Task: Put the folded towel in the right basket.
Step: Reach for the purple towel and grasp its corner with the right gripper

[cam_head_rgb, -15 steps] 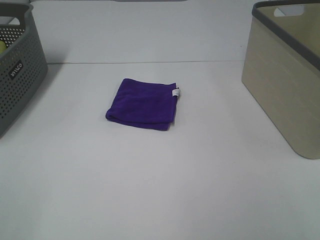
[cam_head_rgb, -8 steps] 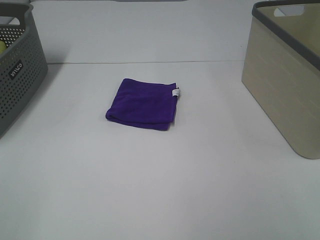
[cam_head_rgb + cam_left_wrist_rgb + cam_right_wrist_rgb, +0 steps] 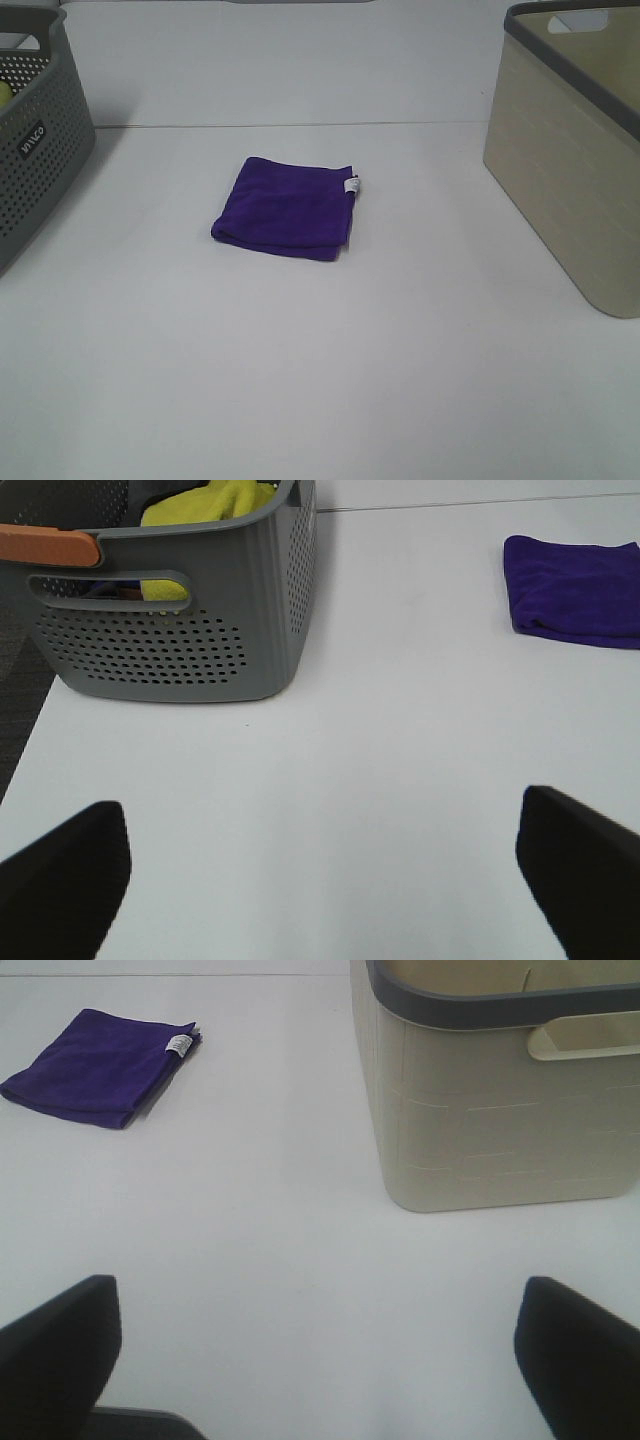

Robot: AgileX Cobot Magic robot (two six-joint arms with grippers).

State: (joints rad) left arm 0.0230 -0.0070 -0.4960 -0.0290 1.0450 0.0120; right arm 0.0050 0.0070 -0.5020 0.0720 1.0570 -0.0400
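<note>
The left gripper (image 3: 320,880) hangs above the bench (image 3: 380,730) near its left edge. Its jaws are spread wide, the two dark fingertips (image 3: 62,880) far apart and empty. The right gripper (image 3: 320,1360) hangs over the bench's right side, likewise spread wide, its dark fingertips (image 3: 580,1350) gripping nothing.

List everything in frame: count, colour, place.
folded towel: 1, purple, flat on the table between the two baskets
right basket: 1, beige with grey rim, right side of the table
left basket: 1, grey, perforated, left side of the table
cloth: 1, yellow, inside the left basket
grip piece: 1, orange, on the left basket's rim
table: 1, white, under everything
left tool: 1, black, open, above the table near the left basket
right tool: 1, black, open, above the table near the right basket
</note>
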